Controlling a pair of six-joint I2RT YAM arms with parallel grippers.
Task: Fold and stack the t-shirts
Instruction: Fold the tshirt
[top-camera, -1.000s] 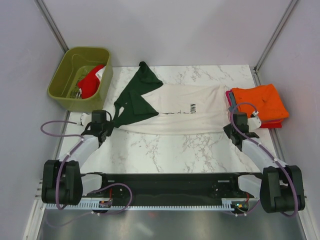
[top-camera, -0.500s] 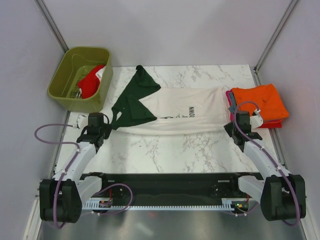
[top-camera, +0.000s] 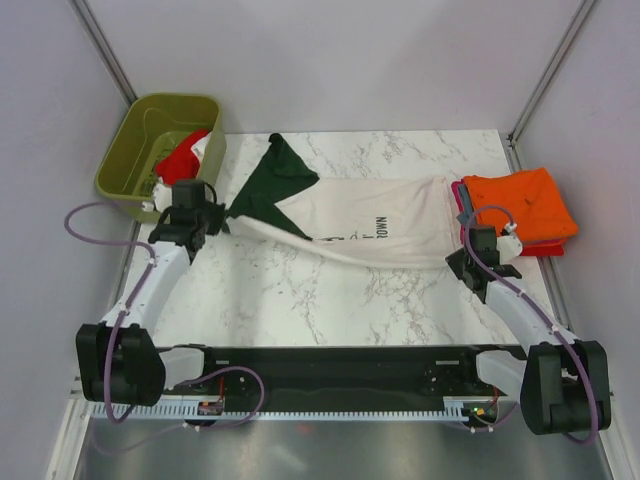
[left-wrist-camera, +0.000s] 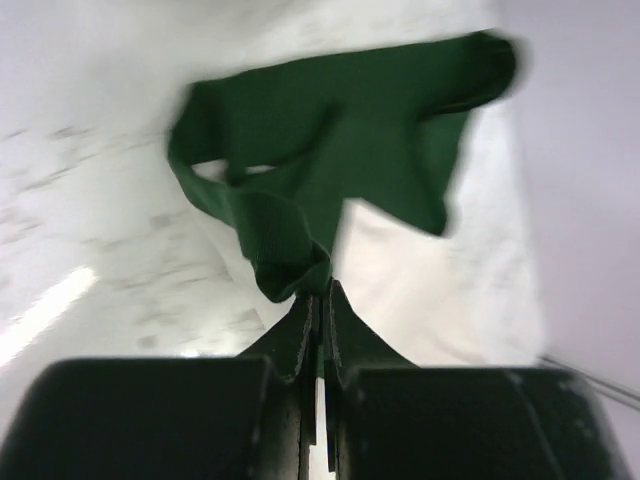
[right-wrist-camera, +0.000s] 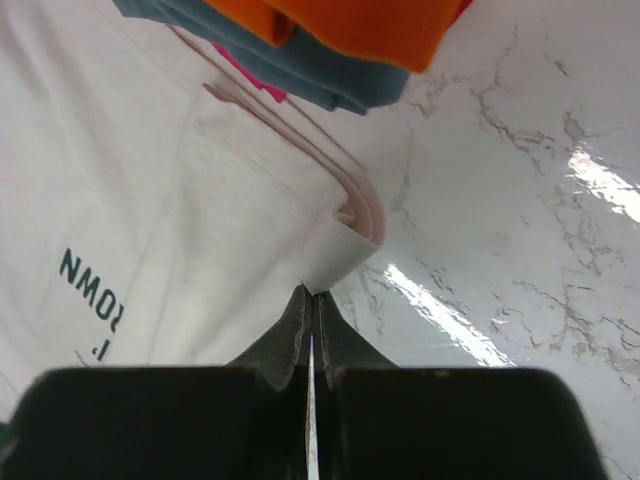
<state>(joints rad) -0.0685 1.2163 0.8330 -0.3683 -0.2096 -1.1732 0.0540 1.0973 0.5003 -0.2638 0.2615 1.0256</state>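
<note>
A cream t-shirt (top-camera: 395, 215) with dark green sleeves (top-camera: 275, 182) and dark print stretches across the marble table (top-camera: 300, 290), pulled taut between both grippers. My left gripper (top-camera: 218, 222) is shut on its green collar end (left-wrist-camera: 290, 265), next to the bin. Over on the right, my right gripper (top-camera: 462, 256) is shut on a corner of the cream hem (right-wrist-camera: 335, 250). Folded orange (top-camera: 520, 205) and grey-blue (right-wrist-camera: 300, 75) t-shirts lie stacked at the right edge, beside the cream hem. A red t-shirt (top-camera: 180, 165) lies in the bin.
An olive-green plastic bin (top-camera: 135, 130) stands at the back left corner, close to my left wrist. Grey walls close in the table on both sides and at the back. Purple cables loop from both arms.
My left gripper has carried the green end away from the near edge to beside the bin, so the near fold now runs slanted. The right gripper has hardly moved.
</note>
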